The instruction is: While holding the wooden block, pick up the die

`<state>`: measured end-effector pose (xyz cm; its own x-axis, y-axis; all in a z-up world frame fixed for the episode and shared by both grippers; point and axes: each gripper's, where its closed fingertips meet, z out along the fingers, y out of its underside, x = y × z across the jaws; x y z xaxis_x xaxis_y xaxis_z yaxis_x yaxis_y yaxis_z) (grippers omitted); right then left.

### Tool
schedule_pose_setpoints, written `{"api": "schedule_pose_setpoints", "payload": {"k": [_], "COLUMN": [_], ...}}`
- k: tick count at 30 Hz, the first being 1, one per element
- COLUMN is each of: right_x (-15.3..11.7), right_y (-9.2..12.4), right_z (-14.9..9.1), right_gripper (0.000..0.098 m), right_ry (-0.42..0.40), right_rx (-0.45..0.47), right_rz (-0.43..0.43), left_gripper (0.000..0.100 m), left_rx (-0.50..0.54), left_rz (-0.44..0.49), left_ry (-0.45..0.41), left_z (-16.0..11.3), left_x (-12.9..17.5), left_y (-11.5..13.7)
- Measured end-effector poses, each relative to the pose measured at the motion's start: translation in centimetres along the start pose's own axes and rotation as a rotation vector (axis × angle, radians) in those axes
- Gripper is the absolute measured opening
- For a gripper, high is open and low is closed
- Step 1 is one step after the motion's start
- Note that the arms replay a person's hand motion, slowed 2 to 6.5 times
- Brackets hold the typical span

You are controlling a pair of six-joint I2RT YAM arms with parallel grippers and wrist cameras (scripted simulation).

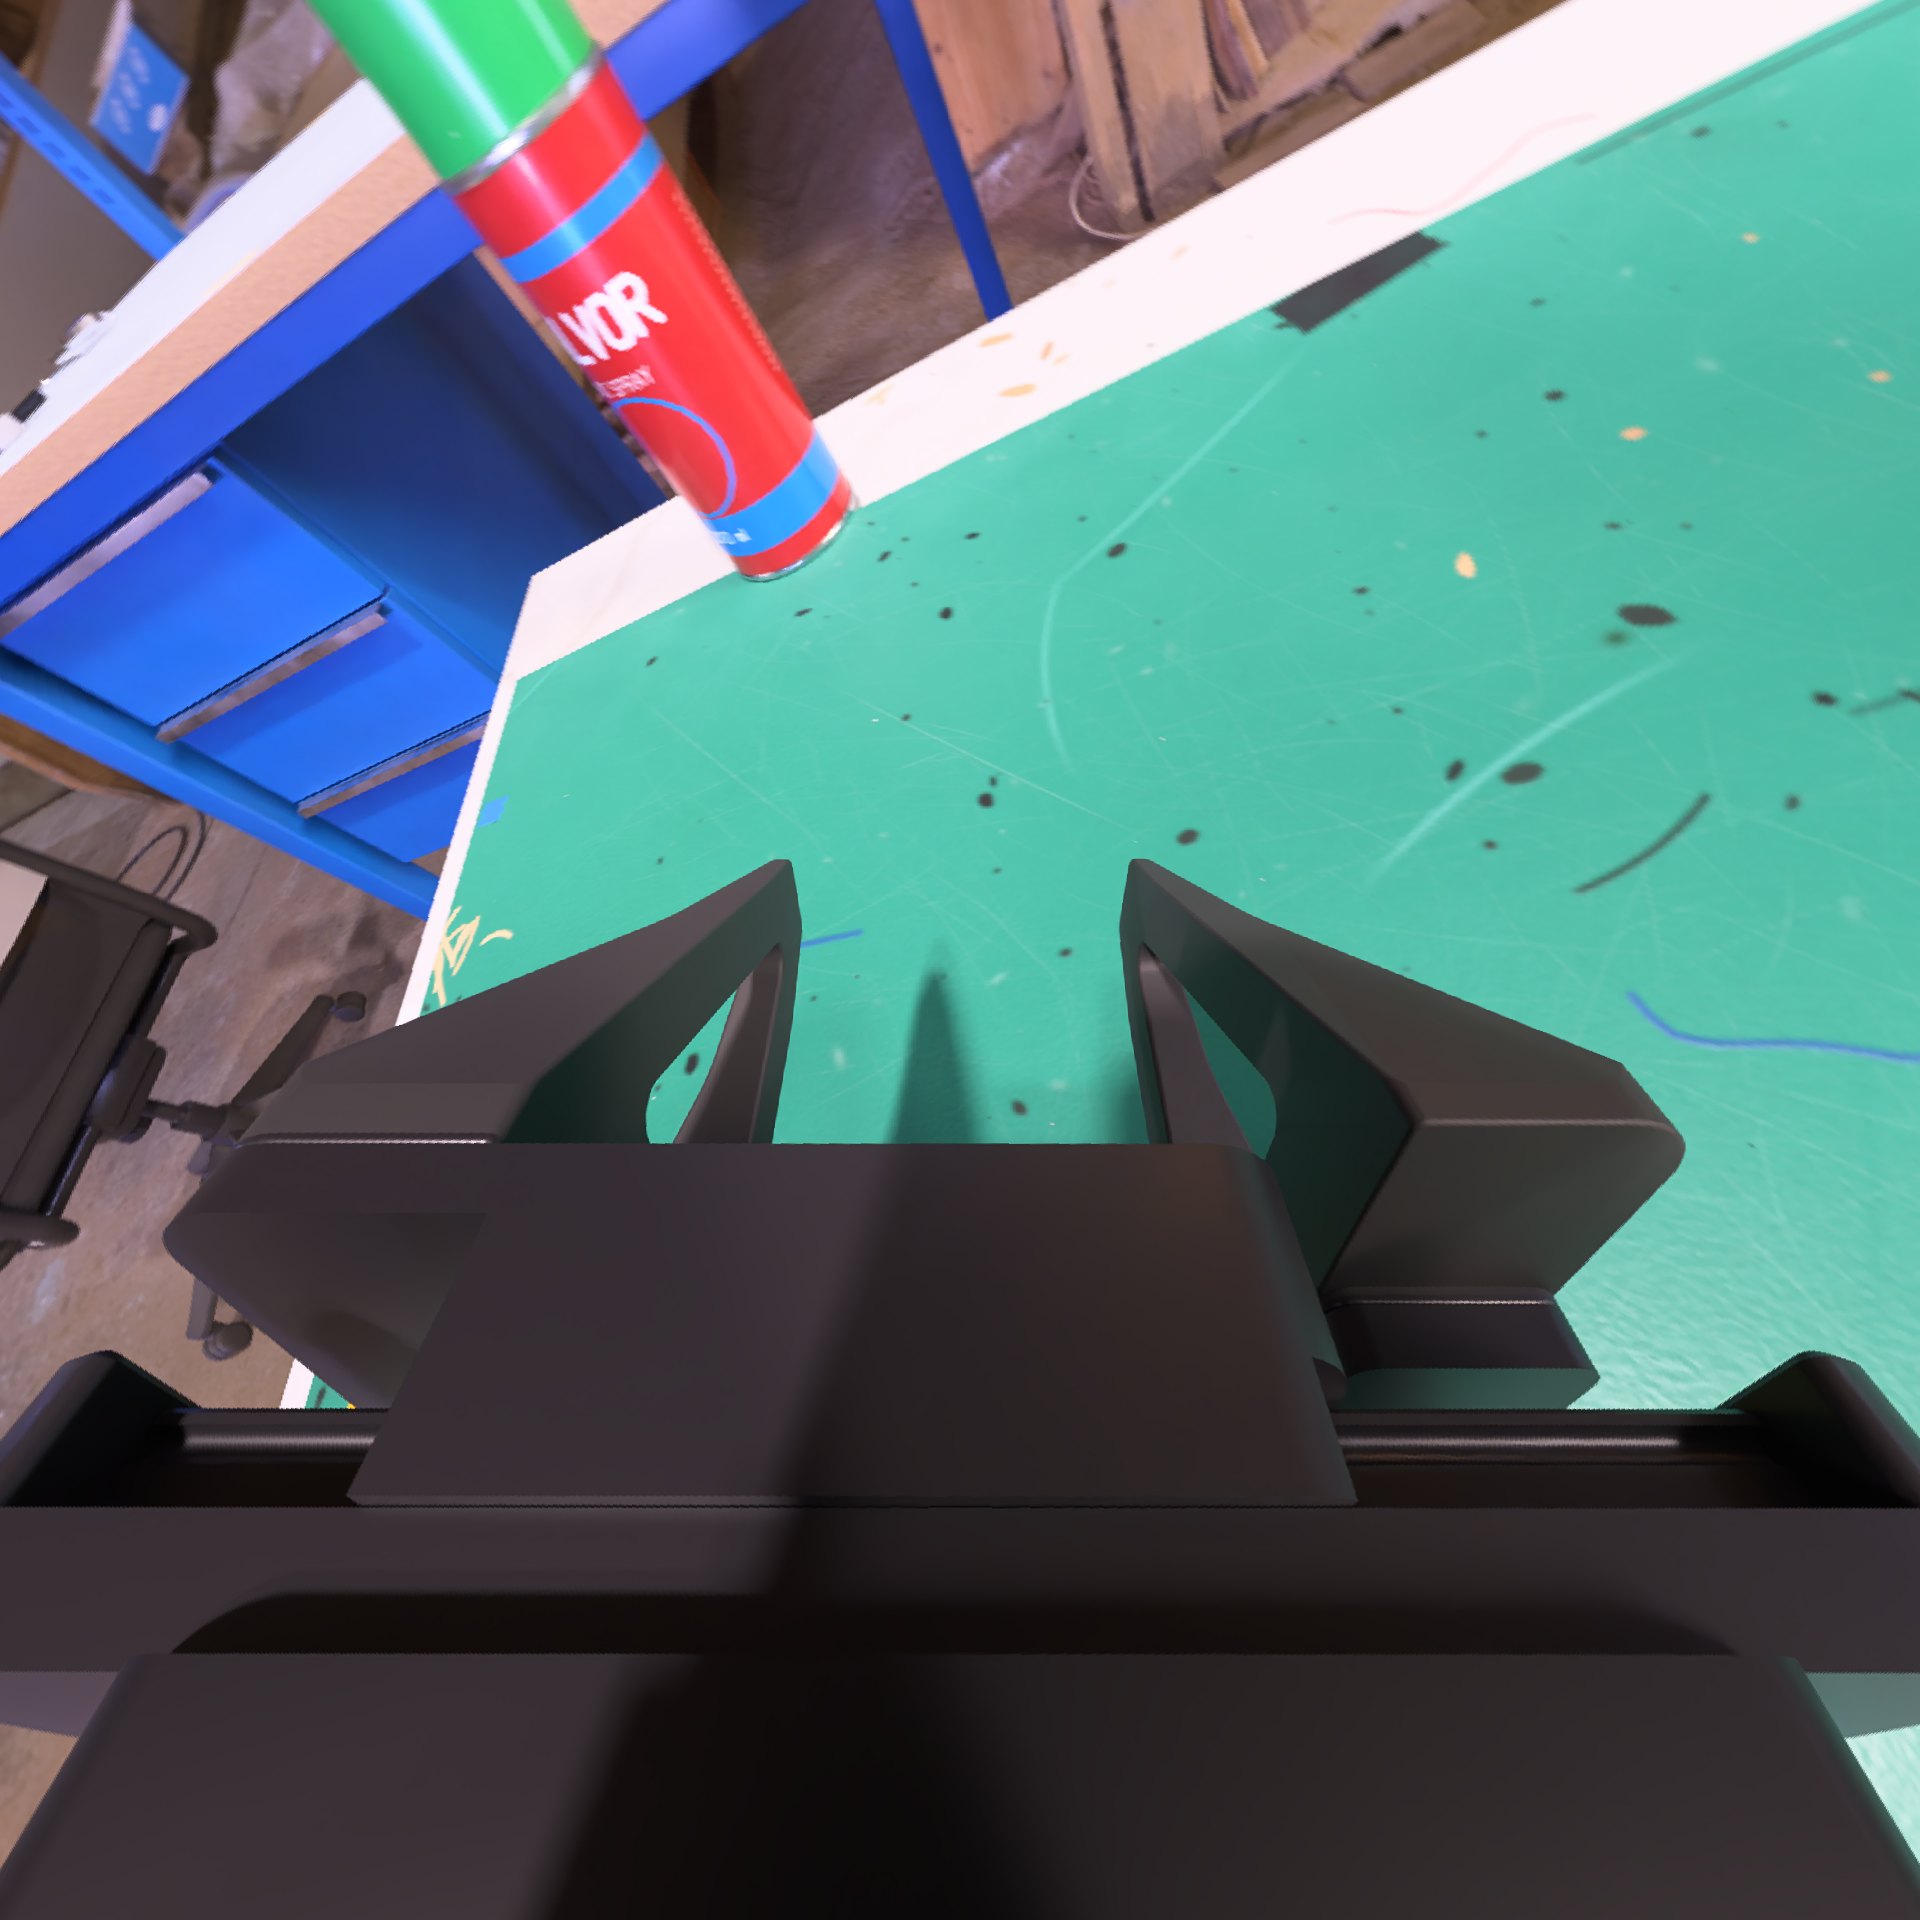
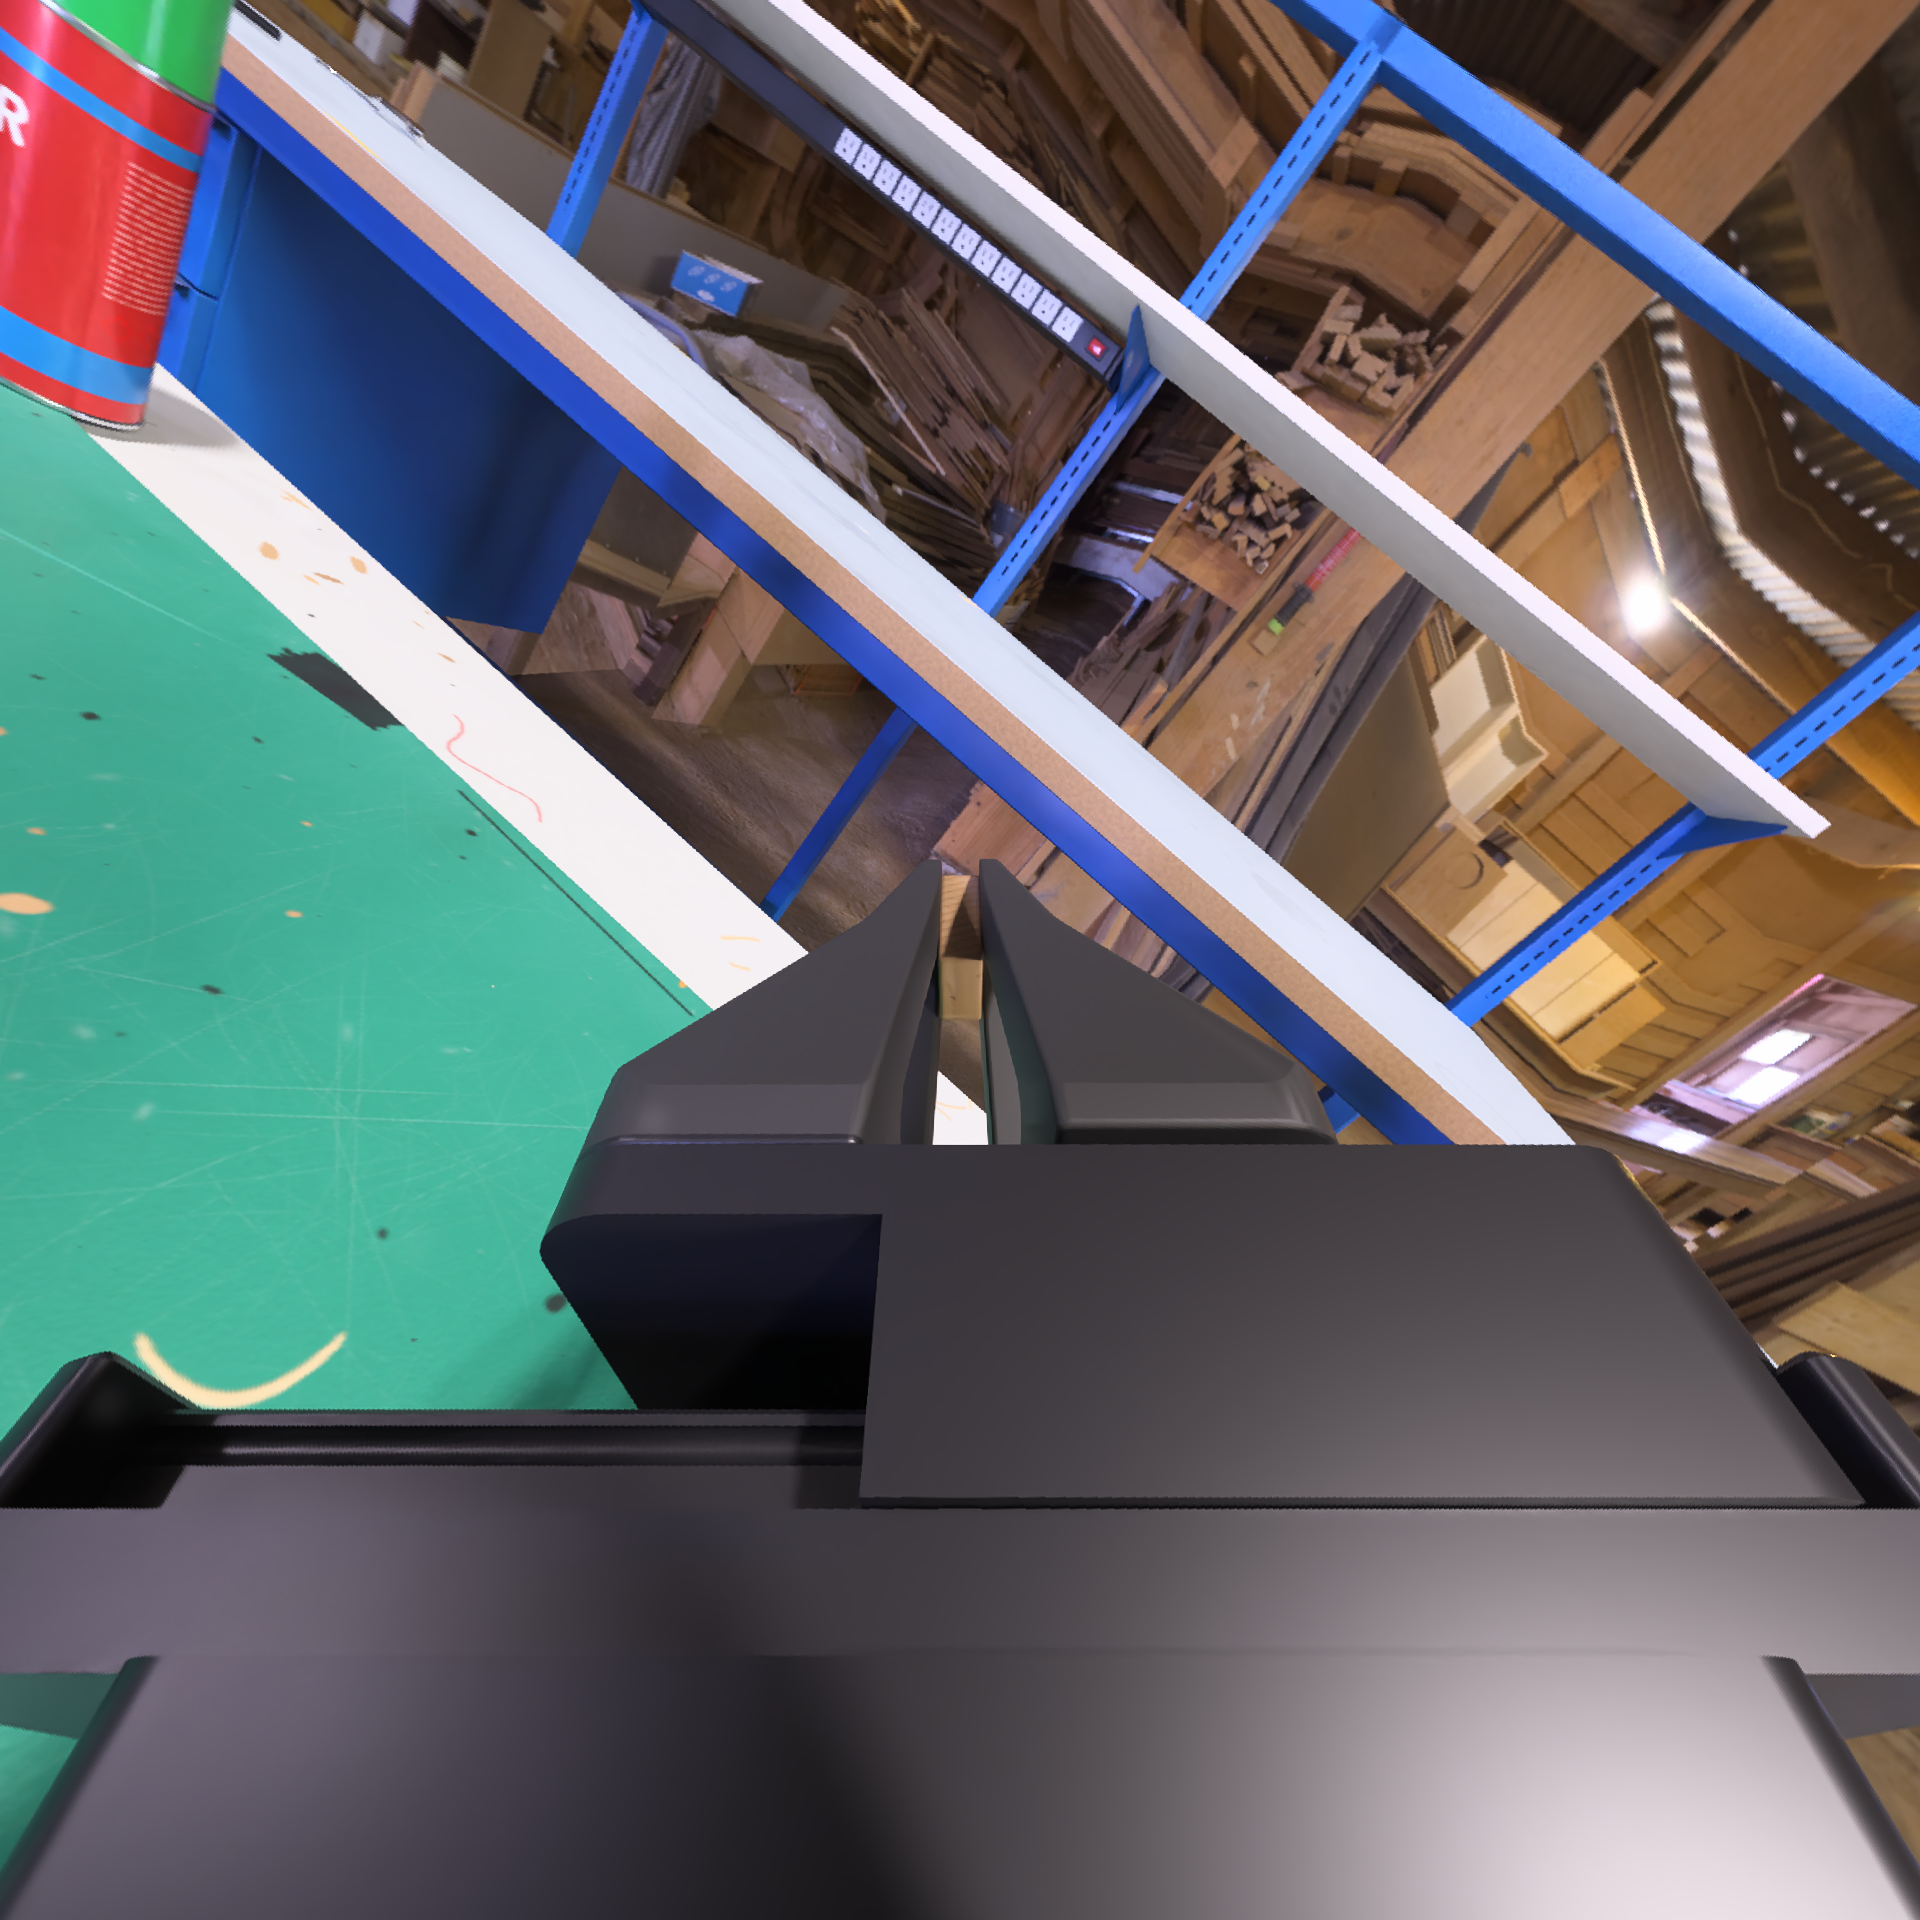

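Observation:
My right gripper (image 2: 961, 935) is nearly closed on a thin tan piece, the wooden block (image 2: 961, 987), which shows only as a sliver between the fingertips. It is held up above the table's far edge. My left gripper (image 1: 961, 935) is open and empty, low over the green mat (image 1: 1299, 644), with only bare mat between its fingers. The die is not in either view.
A red spray can with a green cap (image 1: 665, 343) stands at the mat's far corner on the white table border (image 1: 1143, 312); it also shows in the right wrist view (image 2: 83, 208). A blue workbench (image 2: 727, 499) and an office chair (image 1: 94, 1039) stand beyond the table edge.

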<state>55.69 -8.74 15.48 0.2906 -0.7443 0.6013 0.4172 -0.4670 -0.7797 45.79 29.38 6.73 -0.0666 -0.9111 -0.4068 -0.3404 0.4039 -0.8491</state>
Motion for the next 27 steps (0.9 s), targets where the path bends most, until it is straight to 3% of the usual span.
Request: {"api": "schedule_pose_setpoints", "payload": {"k": [6,11,15,20,23,27], "right_x": [0.9,0.9,1.0,1.3,1.6,2.2], "right_y": [0.6,0.6,0.7,0.8,1.0,1.0], "right_z": [-0.1,-0.1,-0.1,-0.1,-0.2,-0.2], "right_gripper": [0.0058,0.0058,0.0058,0.0058,0.0058,0.0058], "right_ry": [0.023,0.025,0.027,0.032,0.039,0.052], "right_rx": [-0.015,-0.018,-0.019,-0.023,-0.023,-0.022], "right_rz": [0.008,-0.009,-0.025,-0.021,-0.018,-0.019], "left_gripper": [0.048,0.041,0.039,0.034,0.026,0.026], "left_rx": [-0.022,0.004,-0.029,-0.115,-0.166,-0.287], "left_rz": [0.07,0.12,0.222,0.335,0.317,0.252], "left_ry": [0.178,0.402,0.55,0.616,0.647,0.703], "left_z": [-0.2,-1.3,-1.7,-0.1,1.0,1.8], "left_x": [4.0,10.1,15.1,19.3,20.9,22.3], "left_y": [-1.1,-4.4,-6.5,-7.8,-8.0,-7.4]}}
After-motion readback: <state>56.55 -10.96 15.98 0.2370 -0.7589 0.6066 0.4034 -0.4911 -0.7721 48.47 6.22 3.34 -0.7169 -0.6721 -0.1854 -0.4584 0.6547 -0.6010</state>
